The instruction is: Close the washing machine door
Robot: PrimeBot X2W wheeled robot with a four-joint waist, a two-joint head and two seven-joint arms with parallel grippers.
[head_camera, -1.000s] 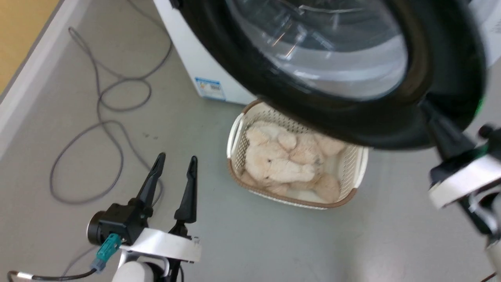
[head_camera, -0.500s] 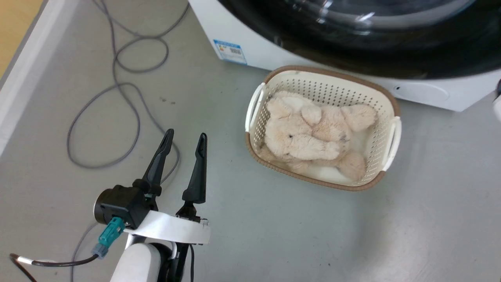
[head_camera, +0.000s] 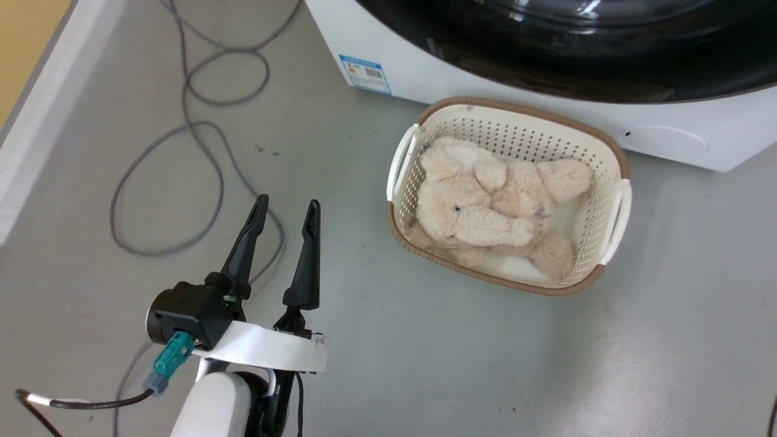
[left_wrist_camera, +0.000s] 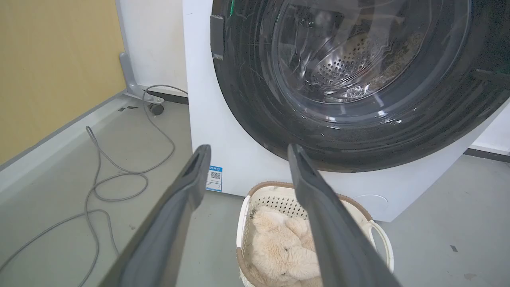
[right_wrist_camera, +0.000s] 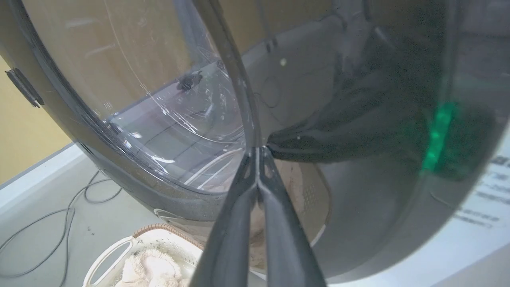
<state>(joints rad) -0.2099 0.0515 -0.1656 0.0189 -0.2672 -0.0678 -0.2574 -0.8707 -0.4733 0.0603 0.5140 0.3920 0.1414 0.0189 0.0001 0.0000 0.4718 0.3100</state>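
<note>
The washing machine door (head_camera: 546, 54), black-rimmed with a bulging glass window, lies flat against the front of the white washing machine (head_camera: 425, 73). In the left wrist view the door (left_wrist_camera: 358, 99) covers the drum, whose perforated steel shows through the glass. My right gripper (right_wrist_camera: 257, 149) is shut, its fingers pressed together with nothing between them. Their tips touch the outer face of the door (right_wrist_camera: 159, 119) near the edge of the glass. My left gripper (head_camera: 288, 201) hangs open over the floor at lower left, well away from the machine.
A white perforated basket (head_camera: 613, 152) holding a cream plush toy (head_camera: 479, 206) stands on the floor just in front of the machine. A grey cable (head_camera: 200, 127) loops over the floor at left, near a white skirting board (head_camera: 36, 109). A blue label (head_camera: 365, 74) marks the machine.
The door has swung from standing open over the basket to lying against the machine front. The right arm has left the head view, which has itself shifted. The left gripper stays open.
</note>
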